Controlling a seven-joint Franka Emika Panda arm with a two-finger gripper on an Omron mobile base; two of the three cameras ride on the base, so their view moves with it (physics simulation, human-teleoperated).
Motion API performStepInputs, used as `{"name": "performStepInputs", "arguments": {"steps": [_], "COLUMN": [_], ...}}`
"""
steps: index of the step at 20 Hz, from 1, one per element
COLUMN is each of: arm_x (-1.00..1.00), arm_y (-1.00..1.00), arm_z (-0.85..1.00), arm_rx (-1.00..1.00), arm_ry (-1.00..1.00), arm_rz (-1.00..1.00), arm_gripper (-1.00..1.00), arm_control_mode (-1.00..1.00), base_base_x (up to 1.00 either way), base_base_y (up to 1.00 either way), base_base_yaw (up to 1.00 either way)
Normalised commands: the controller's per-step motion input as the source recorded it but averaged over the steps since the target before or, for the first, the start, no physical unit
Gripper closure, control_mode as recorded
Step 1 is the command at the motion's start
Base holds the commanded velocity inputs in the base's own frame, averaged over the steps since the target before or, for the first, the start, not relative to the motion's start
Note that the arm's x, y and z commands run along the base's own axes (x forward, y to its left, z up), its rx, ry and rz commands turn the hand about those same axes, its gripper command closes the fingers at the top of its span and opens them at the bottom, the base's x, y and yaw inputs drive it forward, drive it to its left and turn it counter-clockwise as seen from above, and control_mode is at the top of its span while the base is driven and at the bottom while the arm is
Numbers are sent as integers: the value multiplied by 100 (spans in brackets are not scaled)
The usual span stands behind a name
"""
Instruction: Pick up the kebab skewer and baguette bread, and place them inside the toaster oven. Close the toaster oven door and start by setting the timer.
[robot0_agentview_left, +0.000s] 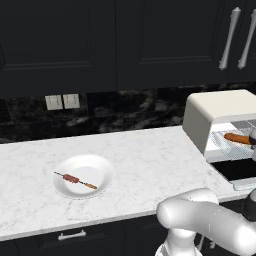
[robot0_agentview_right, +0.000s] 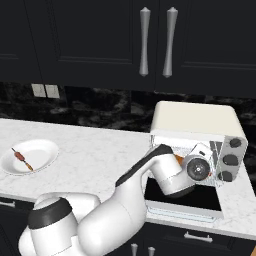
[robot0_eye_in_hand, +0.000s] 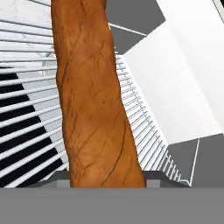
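Orange-brown baguette (robot0_eye_in_hand: 94, 100) runs 12-to-6 down the hand view, over the wire rack (robot0_eye_in_hand: 26, 109) inside the oven (robot0_agentview_left: 220, 112); jaws are partly closed, but whether they're gripping the loaf or just letting go I can't tell, fingertips hidden. Risk: if it's freed w/ one end past the rack, it could roll toward the open door (robot0_agentview_left: 237, 170) or block closing. Skewer (robot0_agentview_left: 75, 179) sits on the plate (robot0_agentview_left: 100, 165) at 9 o'clock, well apart from the oven; thin stick, easy to fumble w/ a poor pinch.
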Motion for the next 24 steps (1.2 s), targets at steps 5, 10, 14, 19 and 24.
{"name": "performStepInputs", "arguments": {"steps": [5,10,14,19,24], "arm_x": [14,-5,0,12,20], "arm_y": [-15,-7,13,20,6], "arm_z": [7,21,4,-1,0], "arm_rx": [0,-3,-10,-10,-5], "arm_ry": [-1,3,0,0,0], "arm_rz": [9,0,1,9,13], "arm_gripper": [100,100,100,100,100], "arm_control_mode": [-100,-100,-100,-100,-100], "base_base_x": [0,0,0,0,0], "base_base_y": [0,0,0,0,0], "base_base_yaw": [0,0,0,0,0]}}
